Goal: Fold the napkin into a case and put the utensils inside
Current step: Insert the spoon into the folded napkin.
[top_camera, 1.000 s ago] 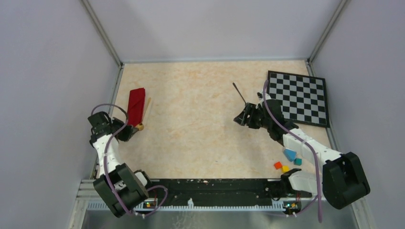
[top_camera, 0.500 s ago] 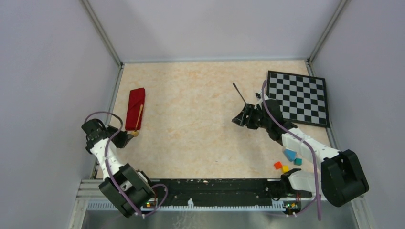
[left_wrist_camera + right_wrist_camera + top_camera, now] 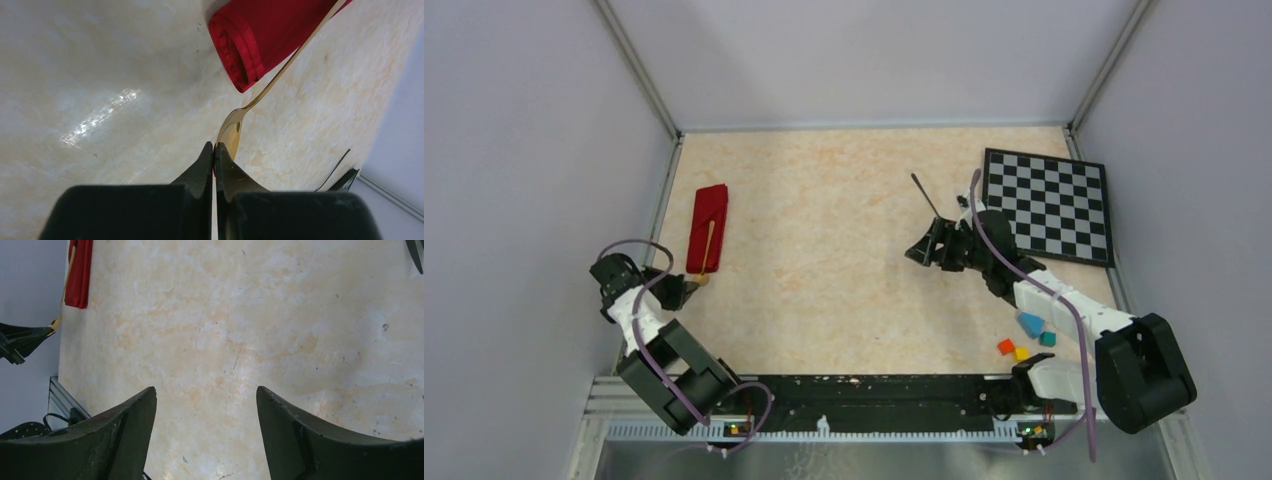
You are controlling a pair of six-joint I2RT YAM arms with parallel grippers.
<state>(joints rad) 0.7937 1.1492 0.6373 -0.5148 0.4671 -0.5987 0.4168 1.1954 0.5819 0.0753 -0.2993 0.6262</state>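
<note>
Case [image 3: 709, 227] is folded: one long narrow red packet at roughly 9 o'clock on the worktop [image 3: 824, 290], with its rolled open end facing the arms.

There's one gold spoon [image 3: 229, 134]. Its handle lies across the top of the cloth rather than down inside, and the bowl pokes out past the near end. The left fingers [image 3: 214, 156] are squeezed fully together right at the rim of that bowl. It reads to me as a pinch on the spoon, which makes sense if the idea is to steer the handle into the opening from the bowl end.

One dark fork [image 3: 926, 197] lies bare on the worktop around 1 o'clock, well apart from the case, so it's not in yet. The right fingers [image 3: 918, 252] are spread wide with nothing between them, hanging over bare worktop just at 6 o'clock of the fork. My guess is they're lining up to grab it.

Other stuff, none of it part of the job:
- one checkered board [image 3: 1049, 205] at 2 o'clock
- four little coloured blocks [image 3: 1031, 323] at 4 o'clock
</note>
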